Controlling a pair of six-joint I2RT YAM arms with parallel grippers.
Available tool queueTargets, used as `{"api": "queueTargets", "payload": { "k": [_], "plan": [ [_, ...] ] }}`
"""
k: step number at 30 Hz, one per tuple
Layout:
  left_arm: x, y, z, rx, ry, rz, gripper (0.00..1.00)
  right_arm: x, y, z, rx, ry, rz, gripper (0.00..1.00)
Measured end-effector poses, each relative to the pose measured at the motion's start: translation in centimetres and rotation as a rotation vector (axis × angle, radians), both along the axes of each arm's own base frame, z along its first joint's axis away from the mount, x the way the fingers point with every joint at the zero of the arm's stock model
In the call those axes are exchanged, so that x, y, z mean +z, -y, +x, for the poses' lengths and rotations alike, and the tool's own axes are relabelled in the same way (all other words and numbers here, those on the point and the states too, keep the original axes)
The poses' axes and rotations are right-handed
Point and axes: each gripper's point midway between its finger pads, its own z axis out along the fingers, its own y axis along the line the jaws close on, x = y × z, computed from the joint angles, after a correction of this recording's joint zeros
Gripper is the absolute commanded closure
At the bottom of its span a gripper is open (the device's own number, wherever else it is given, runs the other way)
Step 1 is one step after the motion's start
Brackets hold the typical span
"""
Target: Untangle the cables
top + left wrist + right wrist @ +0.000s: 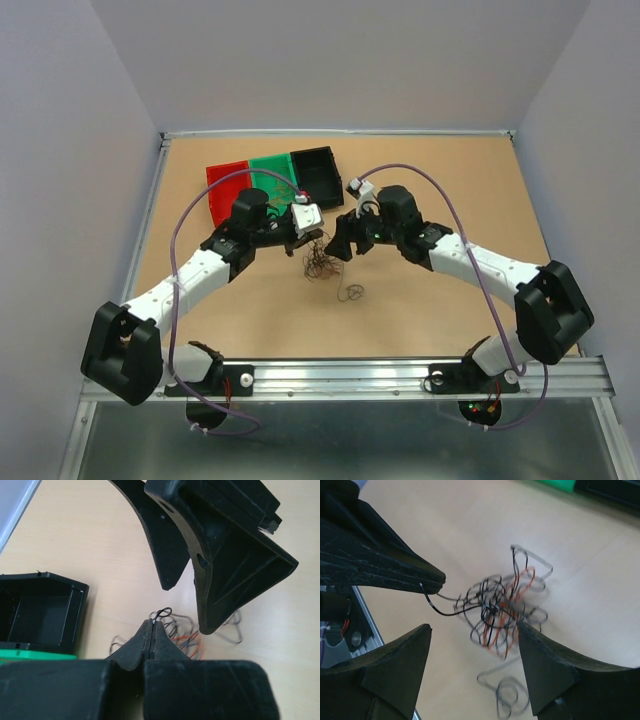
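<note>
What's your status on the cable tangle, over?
Left gripper shut on one thin dark wire end. Right gripper open, poised at the tangle of curly brown, orange-red and dark wires, gripping nothing. Nothing in the way.

One tangle of cables, one stray loop, three bins, two arms.

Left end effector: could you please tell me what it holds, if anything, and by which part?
The left end effector pinches one dark cable by its looped end, which trails from the bunch.
</note>
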Motion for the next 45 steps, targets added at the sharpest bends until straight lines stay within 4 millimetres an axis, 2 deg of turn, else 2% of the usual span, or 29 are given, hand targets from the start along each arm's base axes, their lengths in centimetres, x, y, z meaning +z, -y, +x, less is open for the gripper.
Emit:
{"api": "queueTargets", "payload": {
  "k": [4,7,12,14,16,18,19,20,22,24,25,26,27,28,29,30,32,33,35,38,40,44,45],
  "plan": [
    [0.2,-0.2,-0.3,-0.016,-0.022,-0.02,1.0,0.5,-1.1,0.2,0.029,0.056,0.056,0.28],
    [0.7,-0.2,-0.9,-0.031,-0.03,-0.034,1.0,0.1,-1.7,-0.1,0.041,0.094,0.104,0.33],
    [4.0,-0.5,-2.3,-0.044,0.014,-0.092,1.0,-1.2,-3.5,-0.3,0.068,0.124,0.141,0.36],
    [6.6,-0.9,-2.8,-0.022,0.048,-0.136,1.0,-3.3,-5.0,-0.7,0.092,0.097,0.116,0.39],
    [9.2,-1.3,-2.6,0.019,0.078,-0.175,1.0,-4.8,-6.2,-0.6,0.091,0.079,0.087,0.56],
    [12.7,-1.6,-2.3,0.054,0.124,-0.219,1.0,-6.6,-7.5,-0.3,0.074,0.061,0.055,0.81],
    [14.6,-1.9,-2.2,0.077,0.139,-0.244,1.0,-7.2,-7.7,0.0,0.043,0.046,0.045,0.99],
    [16.0,-2.0,-2.2,0.094,0.147,-0.262,1.0,-7.9,-7.9,0.3,0.003,0.035,0.033,0.99],
    [19.9,-2.6,-2.4,0.13,0.163,-0.299,1.0,-7.5,-7.8,1.1,-0.062,0.048,0.041,0.99],
    [22.4,-3.5,-2.4,0.189,0.155,-0.32,1.0,-5.1,-7.8,2.9,-0.164,0.095,0.098,0.99],
    [24.6,-4.4,-2.0,0.255,0.166,-0.343,1.0,-3.3,-7.4,3.8,-0.22,0.127,0.137,0.99],
    [25.8,-5.0,-1.8,0.299,0.174,-0.361,1.0,-0.7,-6.9,4.9,-0.296,0.169,0.193,0.99],
    [28.0,-6.4,-1.3,0.392,0.197,-0.399,1.0,0.9,-6.5,5.5,-0.34,0.182,0.238,0.99],
    [29.8,-7.8,-0.9,0.486,0.213,-0.442,1.0,3.5,-5.6,6.3,-0.412,0.2,0.313,0.99],
    [30.8,-8.8,-0.9,0.539,0.224,-0.469,1.0,5.0,-4.7,6.7,-0.455,0.204,0.36,0.99],
    [31.4,-10.2,-0.8,0.622,0.229,-0.504,1.0,6.0,-3.7,7.1,-0.491,0.203,0.398,0.99],
    [31.7,-11.8,-1.0,0.706,0.225,-0.54,1.0,9.0,-0.7,8.2,-0.592,0.197,0.507,0.99],
    [31.4,-12.5,-1.2,0.743,0.224,-0.561,1.0,10.1,1.5,8.8,-0.664,0.189,0.553,0.99],
    [30.3,-13.3,-1.5,0.793,0.206,-0.578,1.0,11.0,4.6,9.0,-0.76,0.171,0.616,0.99],
    [29.0,-13.6,-1.3,0.833,0.192,-0.599,1.0,11.4,7.8,7.3,-0.833,0.126,0.683,1.0],
    [28.9,-14.1,-0.9,0.868,0.203,-0.615,1.0,11.3,10.3,6.6,-0.905,0.111,0.71,0.99],
    [31.7,-16.2,-1.5,0.935,0.281,-0.725,1.0,11.3,15.9,7.4,-1.068,0.126,0.737,0.99],
    [32.1,-16.6,-1.9,0.936,0.291,-0.739,1.0,11.4,16.3,7.5,-1.079,0.126,0.741,0.99]
  ]
}}
